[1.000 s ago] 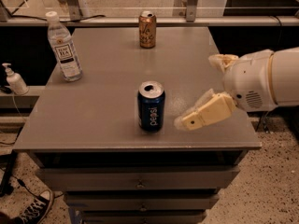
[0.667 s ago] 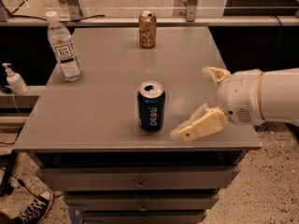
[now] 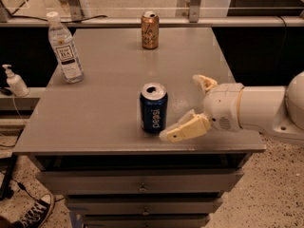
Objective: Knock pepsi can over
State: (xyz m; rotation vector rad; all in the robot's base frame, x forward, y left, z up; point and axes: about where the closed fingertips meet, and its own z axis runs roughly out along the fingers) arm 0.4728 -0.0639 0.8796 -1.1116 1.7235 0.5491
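Note:
The pepsi can (image 3: pixel 153 109), dark blue with white lettering and a silver top, stands upright near the front middle of the grey table (image 3: pixel 104 108). My gripper (image 3: pixel 182 107) comes in from the right on a white arm and is open and empty. Its near cream finger (image 3: pixel 186 129) lies low over the table with its tip just right of the can's base. The far finger (image 3: pixel 204 82) points back, well apart from the can. The can sits just left of the gap between the fingers.
A gold-brown can (image 3: pixel 150 30) stands at the table's back middle. A clear plastic bottle (image 3: pixel 65 48) with a white label stands at the back left. A small pump bottle (image 3: pixel 14 80) sits on a ledge to the left. Drawers are below the table's front edge.
My gripper and arm have moved left, closing in on the pepsi can from the right. The can has not moved and stays upright.

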